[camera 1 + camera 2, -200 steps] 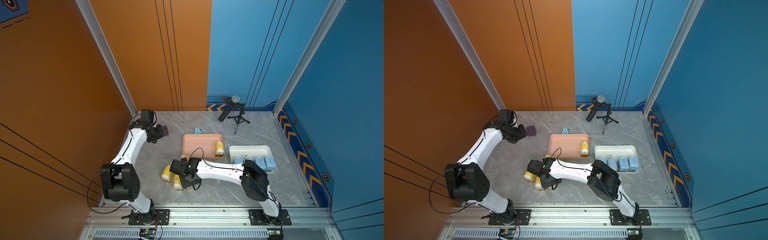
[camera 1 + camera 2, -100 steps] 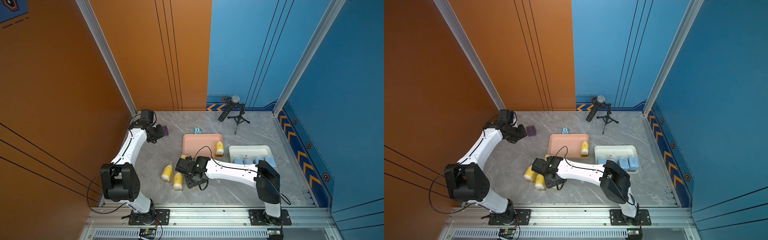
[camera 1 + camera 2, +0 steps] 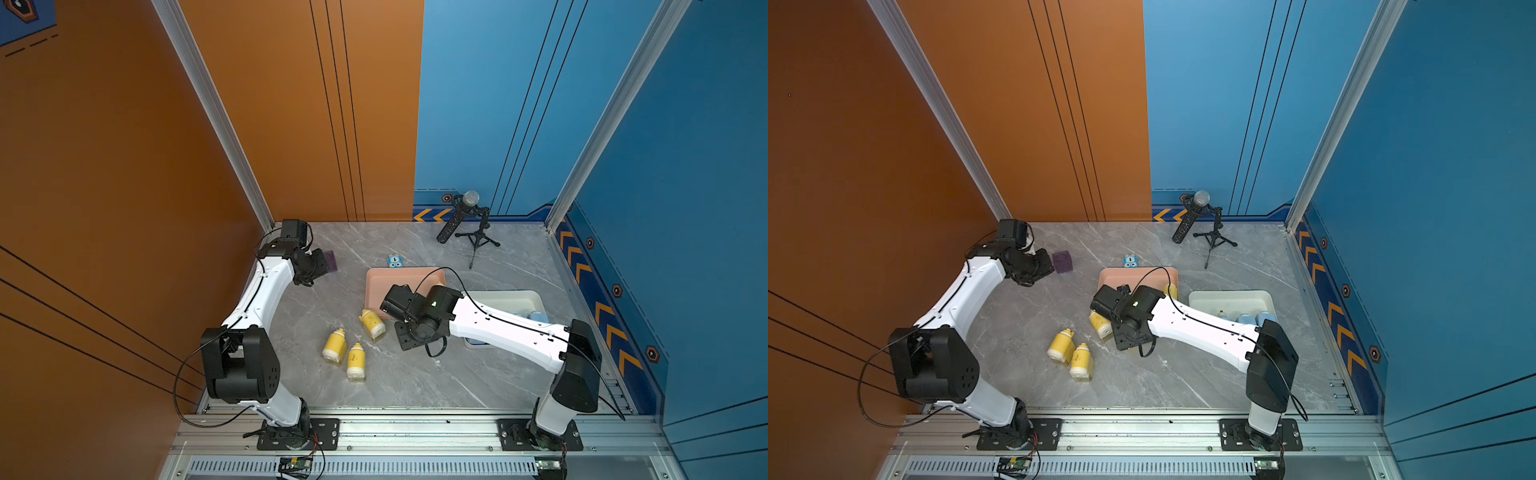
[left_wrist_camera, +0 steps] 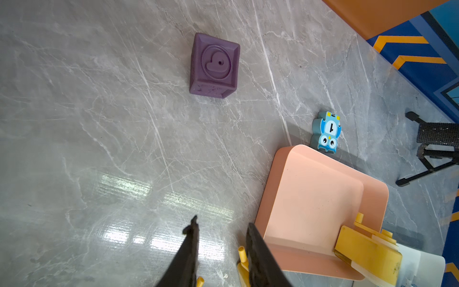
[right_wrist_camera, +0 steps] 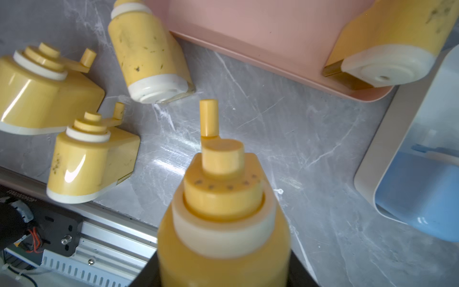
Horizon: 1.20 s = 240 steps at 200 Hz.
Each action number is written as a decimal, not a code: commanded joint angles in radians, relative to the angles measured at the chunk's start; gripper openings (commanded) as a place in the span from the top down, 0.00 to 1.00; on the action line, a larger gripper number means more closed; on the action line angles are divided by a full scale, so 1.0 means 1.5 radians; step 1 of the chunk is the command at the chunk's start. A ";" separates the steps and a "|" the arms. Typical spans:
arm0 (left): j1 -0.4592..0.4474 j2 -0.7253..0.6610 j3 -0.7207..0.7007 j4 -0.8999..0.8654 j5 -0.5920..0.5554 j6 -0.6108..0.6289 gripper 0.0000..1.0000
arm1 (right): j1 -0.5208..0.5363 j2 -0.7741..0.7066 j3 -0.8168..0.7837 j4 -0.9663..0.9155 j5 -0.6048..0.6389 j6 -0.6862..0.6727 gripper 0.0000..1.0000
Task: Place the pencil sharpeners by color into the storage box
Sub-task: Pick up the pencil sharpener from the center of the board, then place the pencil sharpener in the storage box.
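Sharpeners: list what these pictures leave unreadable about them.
- Blue sharpeners: count unclear; right arm partly covers the white tray in both top views, frame edge cuts them in right wrist view.
- Held yellow sharpener: blurred close-up, base cut off by frame edge, right wrist view.

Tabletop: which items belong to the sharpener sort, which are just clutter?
Job: held yellow sharpener, three loose yellow sharpeners, yellow sharpener in pink tray, blue sharpeners in white tray.
Clutter: purple cube, blue cartoon toy, microphone on tripod.

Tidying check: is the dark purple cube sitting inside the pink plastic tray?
No, the dark purple cube rests on the grey marble table, well apart from the pink plastic tray.
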 commanded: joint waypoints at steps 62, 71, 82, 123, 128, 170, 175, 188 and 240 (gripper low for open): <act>0.004 -0.010 -0.009 -0.001 -0.005 0.000 0.66 | -0.121 0.102 0.105 0.032 0.019 -0.082 0.64; 0.005 -0.011 -0.009 -0.001 -0.004 0.000 0.67 | -0.128 0.118 0.115 0.038 0.020 -0.085 0.64; 0.005 -0.012 -0.009 -0.001 -0.004 -0.001 0.67 | -0.135 0.135 0.121 0.046 0.019 -0.083 0.64; 0.005 -0.013 -0.009 -0.002 -0.001 0.000 0.66 | -0.153 0.189 0.157 0.067 0.018 -0.070 0.65; 0.004 -0.013 -0.009 -0.002 -0.001 -0.001 0.67 | -0.154 0.195 0.162 0.067 0.017 -0.068 0.65; 0.006 -0.014 -0.009 -0.001 0.001 -0.001 0.67 | -0.156 0.213 0.187 0.070 0.014 -0.060 0.65; 0.007 -0.015 -0.009 -0.001 0.002 -0.001 0.66 | -0.156 0.223 0.189 0.070 0.015 -0.060 0.65; 0.007 -0.014 -0.008 -0.001 0.003 -0.001 0.66 | -0.159 0.236 0.195 0.070 0.016 -0.057 0.65; 0.007 -0.012 -0.009 -0.001 0.004 -0.002 0.66 | -0.186 0.262 0.216 0.070 0.012 -0.033 0.65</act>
